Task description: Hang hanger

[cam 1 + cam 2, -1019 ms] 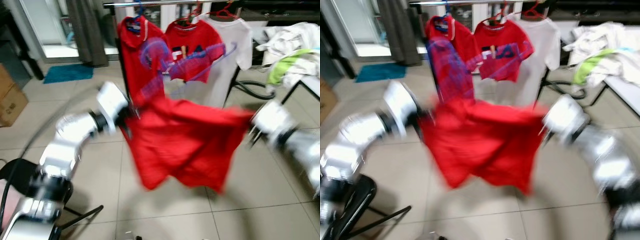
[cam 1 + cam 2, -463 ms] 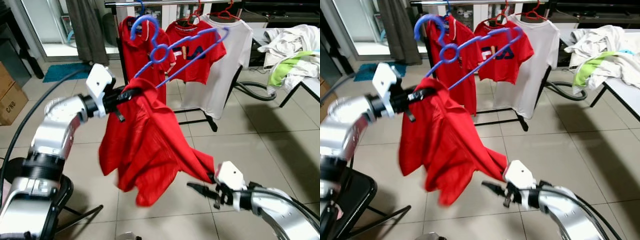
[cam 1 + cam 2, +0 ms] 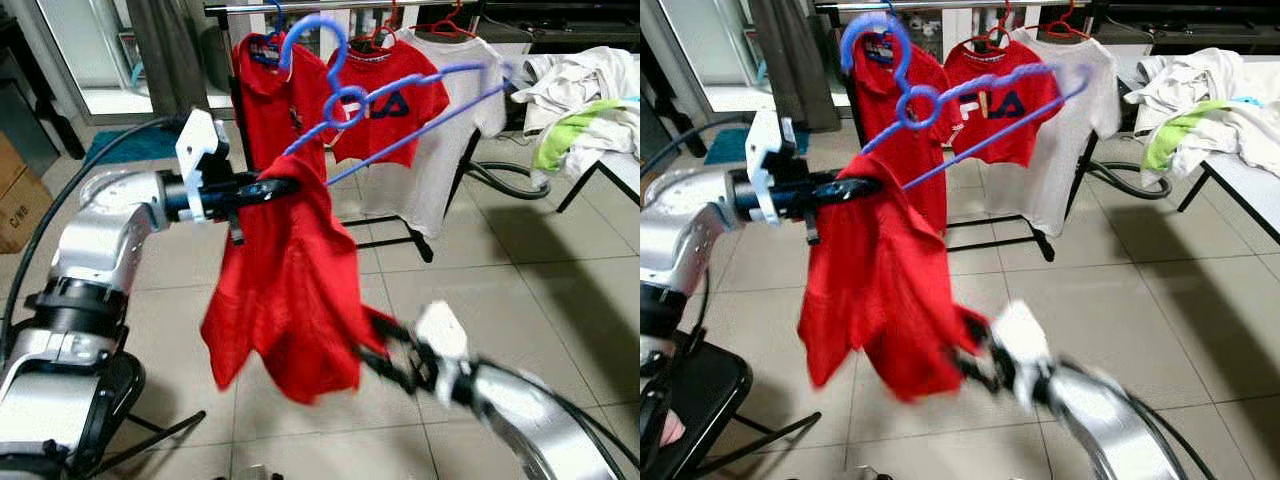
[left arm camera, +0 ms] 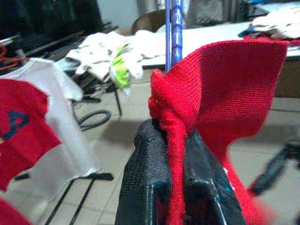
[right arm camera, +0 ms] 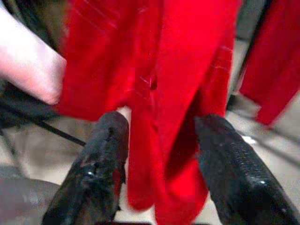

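My left gripper point(image 3: 268, 188) is raised at chest height and shut on the shoulder of a red shirt point(image 3: 290, 290). The shirt hangs limp below it. A blue hanger point(image 3: 345, 98) sticks up out of the shirt's neck, its hook near the clothes rail point(image 3: 330, 8) behind. The left wrist view shows red cloth pinched in the left gripper point(image 4: 171, 133) with the hanger's blue bar point(image 4: 176, 28) above it. My right gripper point(image 3: 385, 362) is low and blurred at the shirt's hem. It is open, the fingers point(image 5: 101, 164) apart with red cloth hanging between them.
On the rail hang a red polo point(image 3: 265, 80), a red printed shirt point(image 3: 395, 95) and a white shirt point(image 3: 470, 110). A table with piled clothes point(image 3: 580, 90) stands at the right. A black chair point(image 3: 60, 400) is at lower left, a cardboard box point(image 3: 20, 200) beyond it.
The shirt was spread wide between both grippers; now it hangs from the left one. The right arm dropped low, then came in to the hem. The hanger has risen toward the rail.
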Controlling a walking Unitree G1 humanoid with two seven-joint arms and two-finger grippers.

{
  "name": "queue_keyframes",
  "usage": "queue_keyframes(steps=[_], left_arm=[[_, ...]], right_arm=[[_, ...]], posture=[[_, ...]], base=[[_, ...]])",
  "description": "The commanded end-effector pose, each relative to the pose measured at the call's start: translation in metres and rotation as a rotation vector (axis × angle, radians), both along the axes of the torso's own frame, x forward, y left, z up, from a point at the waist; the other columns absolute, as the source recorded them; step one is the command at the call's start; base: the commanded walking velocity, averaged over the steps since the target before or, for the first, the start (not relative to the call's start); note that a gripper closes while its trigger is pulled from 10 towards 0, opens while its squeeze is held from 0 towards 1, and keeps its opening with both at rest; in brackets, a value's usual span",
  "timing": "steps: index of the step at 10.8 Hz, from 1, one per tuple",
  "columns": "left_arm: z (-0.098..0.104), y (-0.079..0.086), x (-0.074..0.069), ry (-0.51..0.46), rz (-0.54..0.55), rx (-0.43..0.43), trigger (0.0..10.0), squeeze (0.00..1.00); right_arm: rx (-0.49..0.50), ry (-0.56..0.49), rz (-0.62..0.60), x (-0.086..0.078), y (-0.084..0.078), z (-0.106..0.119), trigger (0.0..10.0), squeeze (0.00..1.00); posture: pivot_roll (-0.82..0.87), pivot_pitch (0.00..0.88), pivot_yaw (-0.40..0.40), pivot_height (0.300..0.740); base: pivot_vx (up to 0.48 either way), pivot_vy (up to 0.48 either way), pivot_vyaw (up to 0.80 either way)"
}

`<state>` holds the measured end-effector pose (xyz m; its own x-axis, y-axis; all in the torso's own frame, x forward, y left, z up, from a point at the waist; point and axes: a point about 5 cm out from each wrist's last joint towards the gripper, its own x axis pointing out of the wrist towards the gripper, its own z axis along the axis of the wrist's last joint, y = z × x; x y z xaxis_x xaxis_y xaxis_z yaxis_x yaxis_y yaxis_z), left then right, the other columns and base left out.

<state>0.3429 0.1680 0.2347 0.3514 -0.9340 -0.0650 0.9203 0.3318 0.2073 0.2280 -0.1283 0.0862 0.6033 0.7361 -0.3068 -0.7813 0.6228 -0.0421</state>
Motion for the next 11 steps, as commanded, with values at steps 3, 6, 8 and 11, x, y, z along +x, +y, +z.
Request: queue_keyframes(steps=[3, 6, 8, 11], left_arm=[[0.025, -0.016, -0.001, -0.068, -0.081, -0.045, 0.0, 0.0], [0.03, -0.009, 0.002, -0.061, -0.076, -0.041, 0.0, 0.0], [0.029, -0.007, 0.003, -0.054, -0.074, -0.034, 0.0, 0.0], [0.029, -0.005, 0.003, -0.05, -0.076, -0.053, 0.0, 0.0]], right_arm=[[-0.179, -0.073, -0.001, 0.021, 0.013, -0.01, 10.0, 1.0], [-0.053, -0.031, -0.014, 0.022, 0.012, -0.001, 10.0, 1.0], [-0.053, -0.027, 0.034, 0.013, -0.019, 0.011, 10.0, 0.82], [-0.061, -0.005, -0.018, 0.014, -0.038, 0.011, 10.0, 0.0]], posture=[[-0.04, 0.0, 0.08, 0.74], [-0.03, 0.0, 0.08, 0.74], [-0.03, 0.0, 0.079, 0.74], [-0.03, 0.0, 0.077, 0.74]], base=[[0.0, 0.0, 0.0], [0.0, 0.0, 0.0], [0.0, 0.0, 0.0], [0.0, 0.0, 0.0]])
